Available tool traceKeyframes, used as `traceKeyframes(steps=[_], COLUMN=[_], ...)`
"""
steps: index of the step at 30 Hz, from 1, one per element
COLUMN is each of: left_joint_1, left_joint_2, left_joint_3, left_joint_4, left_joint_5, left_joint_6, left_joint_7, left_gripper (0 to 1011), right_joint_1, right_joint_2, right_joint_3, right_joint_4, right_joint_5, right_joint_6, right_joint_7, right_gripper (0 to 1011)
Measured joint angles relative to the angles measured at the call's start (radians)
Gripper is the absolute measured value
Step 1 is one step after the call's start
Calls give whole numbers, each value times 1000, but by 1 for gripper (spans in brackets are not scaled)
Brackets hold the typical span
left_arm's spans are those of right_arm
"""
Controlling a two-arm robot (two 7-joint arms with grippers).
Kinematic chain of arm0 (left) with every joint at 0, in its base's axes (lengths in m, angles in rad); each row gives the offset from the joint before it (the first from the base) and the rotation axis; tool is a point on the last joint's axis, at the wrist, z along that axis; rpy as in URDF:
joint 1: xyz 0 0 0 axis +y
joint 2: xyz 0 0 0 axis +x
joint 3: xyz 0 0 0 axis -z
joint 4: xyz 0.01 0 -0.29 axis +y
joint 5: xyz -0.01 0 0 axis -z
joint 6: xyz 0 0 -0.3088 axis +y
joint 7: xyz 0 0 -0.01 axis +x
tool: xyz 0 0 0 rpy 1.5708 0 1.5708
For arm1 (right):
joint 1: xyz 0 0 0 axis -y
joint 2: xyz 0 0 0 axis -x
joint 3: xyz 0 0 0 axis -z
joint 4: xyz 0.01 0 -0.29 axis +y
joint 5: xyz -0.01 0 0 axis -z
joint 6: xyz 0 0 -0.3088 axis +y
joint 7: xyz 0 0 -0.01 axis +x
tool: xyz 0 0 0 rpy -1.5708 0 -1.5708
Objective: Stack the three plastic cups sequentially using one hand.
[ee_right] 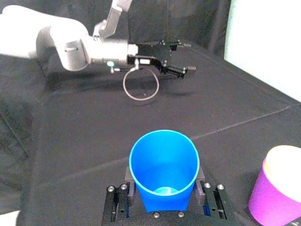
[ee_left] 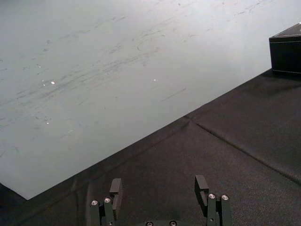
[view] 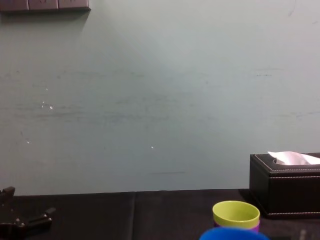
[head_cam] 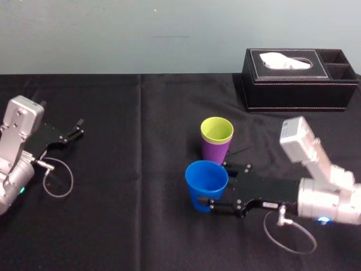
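step: judged as nesting the last cup onto the pair; two of three are already nested.
right gripper (head_cam: 217,186): lower right of head view, reaching toward centre; jaws pressed on both sides of blue cup (head_cam: 206,179), low on its wall.
stack: green cup (head_cam: 216,130) sits inside purple cup (head_cam: 215,152), upright, centre of head view, just up-right of blue cup; touching or apart, cannot tell.
blue cup: upright, mouth up, empty, lower centre.
how: raise until the base clears the green rim, centre over it, lower straight and keep it upright, and release only once seated. The thin plastic likely flexes, so squeeze lightly.
risk: one finger lies close to purple cup, so a sideways drag could tip the pair.
left gripper (head_cam: 79,129): far left of head view, parked, fingers spread, nothing between them.
wall (head_cam: 169,34): plain pale, scuffed, across the top.
cloth (head_cam: 124,214): black, covers the table, with a crease running down upper middle; soft, so cups may wobble.
tissue box (head_cam: 299,84): black, upper right, well apart from the cups.
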Motion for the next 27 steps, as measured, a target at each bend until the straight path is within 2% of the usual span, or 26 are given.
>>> traceKeyframes(steps=[6, 7, 11, 19, 27], left_joint_1=[0, 0, 0, 0, 0], left_joint_2=[0, 0, 0, 0, 0], left_joint_3=[0, 0, 0, 0, 0], left_joint_4=[0, 0, 0, 0, 0], left_joint_5=[0, 0, 0, 0, 0], left_joint_6=[0, 0, 0, 0, 0], left_joint_7=[0, 0, 0, 0, 0], left_gripper=[1011, 1011, 1011, 1011, 1011], right_joint_1=[-1, -1, 19, 60, 127], right_joint_2=[73, 73, 102, 115, 107], right_joint_3=[49, 49, 73, 83, 64], right_joint_4=[-129, -129, -164, -160, -125], right_joint_5=[76, 76, 117, 150, 151], right_joint_6=[124, 124, 189, 223, 238], right_joint_7=[-35, -35, -53, -73, -93], right_gripper=[718, 718, 718, 718, 718])
